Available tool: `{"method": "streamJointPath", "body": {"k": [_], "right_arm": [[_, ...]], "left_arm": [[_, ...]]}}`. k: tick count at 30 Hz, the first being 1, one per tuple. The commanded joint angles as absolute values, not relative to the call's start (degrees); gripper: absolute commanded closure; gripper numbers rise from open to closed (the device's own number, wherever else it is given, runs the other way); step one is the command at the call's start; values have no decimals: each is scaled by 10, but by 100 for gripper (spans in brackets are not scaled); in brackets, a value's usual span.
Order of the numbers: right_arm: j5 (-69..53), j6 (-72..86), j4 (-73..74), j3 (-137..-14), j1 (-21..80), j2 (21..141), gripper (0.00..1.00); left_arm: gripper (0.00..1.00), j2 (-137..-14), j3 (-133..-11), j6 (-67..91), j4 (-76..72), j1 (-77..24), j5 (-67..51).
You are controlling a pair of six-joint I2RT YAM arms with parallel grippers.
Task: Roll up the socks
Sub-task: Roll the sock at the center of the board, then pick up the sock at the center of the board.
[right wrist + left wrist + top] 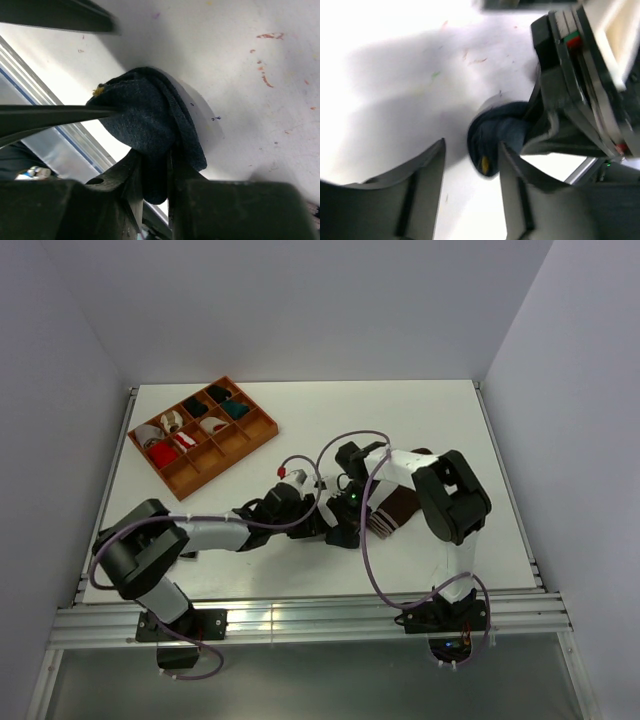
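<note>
At the far left of the table (420,420), the orange tray (172,478) of small bundles is left alone. The left arm is stretched low across the table towards the middle, and the jaws of the left gripper (472,150) are seen spread apart. The navy sock (495,135), bunched into a loose lump, lies between them close against the right-hand finger, but it is not squeezed.

The same lump is pinched from the other side by the right gripper (155,160), whose jaws are clamped on its lower fold. The right arm is bent at a raised elbow and folded back leftward. The brown sock (393,510) is spread flat just to the right, beneath that arm.

The rolling of the navy sock is judged to be under way. Next, the loose end would need to be caught by the left jaws and turned tighter.
</note>
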State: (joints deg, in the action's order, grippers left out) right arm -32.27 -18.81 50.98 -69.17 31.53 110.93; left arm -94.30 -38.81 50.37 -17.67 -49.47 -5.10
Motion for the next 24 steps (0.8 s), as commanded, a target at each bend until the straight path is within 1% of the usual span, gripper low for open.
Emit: {"method": "streamJointPath", "body": {"k": [1, 2, 4, 6, 9, 12, 13, 17, 24], "right_arm": [[-200, -164, 402, -683, 320, 1166, 100], [-206, -158, 397, -686, 319, 1167, 100], [-214, -144, 394, -697, 318, 1172, 100], [-230, -128, 395, -716, 317, 1179, 100], [-254, -103, 391, -742, 316, 1198, 100], [-283, -80, 389, -761, 316, 1211, 100], [-290, -77, 387, -764, 316, 1213, 100], [-310, -69, 385, -766, 316, 1217, 100], [-385, -81, 409, -763, 301, 1216, 100]], "left_arm": [[47, -870, -367, 561, -108, -491, -3], [45, -841, -356, 589, -103, -490, 21], [43, -805, -324, 626, -115, -490, 34], [43, -792, -298, 682, -145, -490, 32], [42, -782, -273, 734, -183, -520, 76], [41, -802, -255, 786, -222, -543, 88], [41, -815, -242, 800, -262, -551, 91], [40, -850, -221, 866, -343, -565, 120], [40, -903, -233, 934, -380, -587, 189]]}}
